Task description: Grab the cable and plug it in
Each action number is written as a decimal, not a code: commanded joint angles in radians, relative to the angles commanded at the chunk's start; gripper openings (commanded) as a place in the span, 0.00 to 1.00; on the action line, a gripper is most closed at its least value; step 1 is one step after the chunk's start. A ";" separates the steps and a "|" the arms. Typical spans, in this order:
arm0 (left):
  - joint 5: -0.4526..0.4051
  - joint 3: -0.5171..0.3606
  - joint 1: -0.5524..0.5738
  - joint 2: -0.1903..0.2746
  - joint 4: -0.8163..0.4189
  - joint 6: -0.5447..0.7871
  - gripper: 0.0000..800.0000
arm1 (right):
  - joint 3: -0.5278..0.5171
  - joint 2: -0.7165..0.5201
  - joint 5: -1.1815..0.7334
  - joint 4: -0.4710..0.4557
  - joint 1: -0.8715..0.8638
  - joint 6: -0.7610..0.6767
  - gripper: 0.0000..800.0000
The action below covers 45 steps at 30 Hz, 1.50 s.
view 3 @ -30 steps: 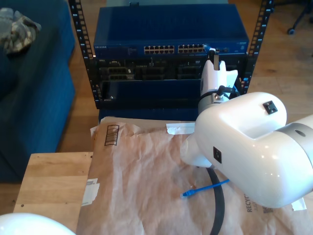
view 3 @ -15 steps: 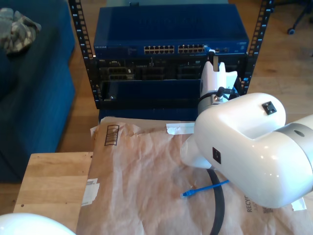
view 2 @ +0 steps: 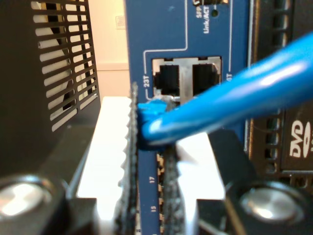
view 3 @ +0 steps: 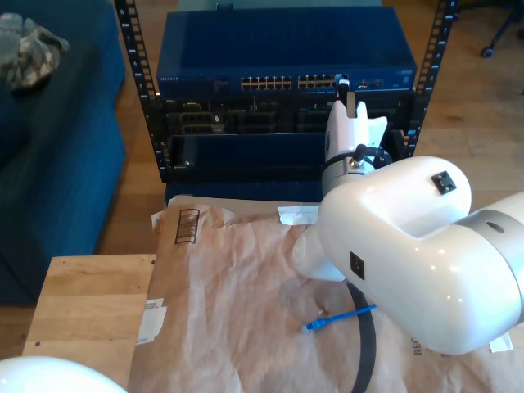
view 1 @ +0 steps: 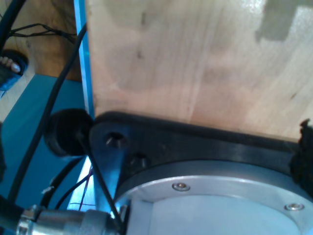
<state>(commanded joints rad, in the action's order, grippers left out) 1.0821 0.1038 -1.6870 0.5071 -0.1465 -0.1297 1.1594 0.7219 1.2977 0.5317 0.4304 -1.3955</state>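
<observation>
The blue cable [view 2: 220, 107] is pinched between the white fingers [view 2: 112, 147] of my second gripper [view 2: 151, 147], which is shut on it. Its clear plug [view 2: 159, 104] points at the blue network switch [view 2: 166, 29], just below the port labelled 23T [view 2: 168, 81]; whether it touches the face I cannot tell. In the exterior view my second gripper [view 3: 347, 92] sits at the right end of the switch's port row [view 3: 291, 82]. The cable's other end [view 3: 336, 318] lies on brown paper, partly hidden behind the arm.
The switch [view 3: 246, 53] sits in a black rack [view 3: 135, 65] above darker units. Brown paper [view 3: 237, 303] covers a wooden table [view 3: 90, 303]. A blue sofa [view 3: 57, 147] fills the exterior view's left. The first wrist view looks onto a wooden surface [view 1: 195, 63] and a black mount [view 1: 195, 142].
My second gripper and its arm have shifted slightly toward the exterior view's left along the port row, carrying the cable. The loose end on the paper stayed where it was.
</observation>
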 joint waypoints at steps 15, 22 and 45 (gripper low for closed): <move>0.000 0.000 -0.002 0.000 0.000 0.000 1.00 | -0.020 -0.006 0.034 0.008 -0.006 0.000 0.00; 0.000 0.000 -0.002 0.000 0.000 0.000 1.00 | -0.009 -0.002 0.032 0.008 -0.008 -0.002 0.00; 0.000 0.000 -0.002 0.000 0.000 0.000 1.00 | -0.009 -0.002 0.026 0.005 -0.021 -0.006 0.00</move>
<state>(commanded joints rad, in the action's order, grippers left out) 1.0821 0.1038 -1.6886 0.5071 -0.1465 -0.1297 1.1502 0.7204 1.3238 0.5363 0.4089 -1.4016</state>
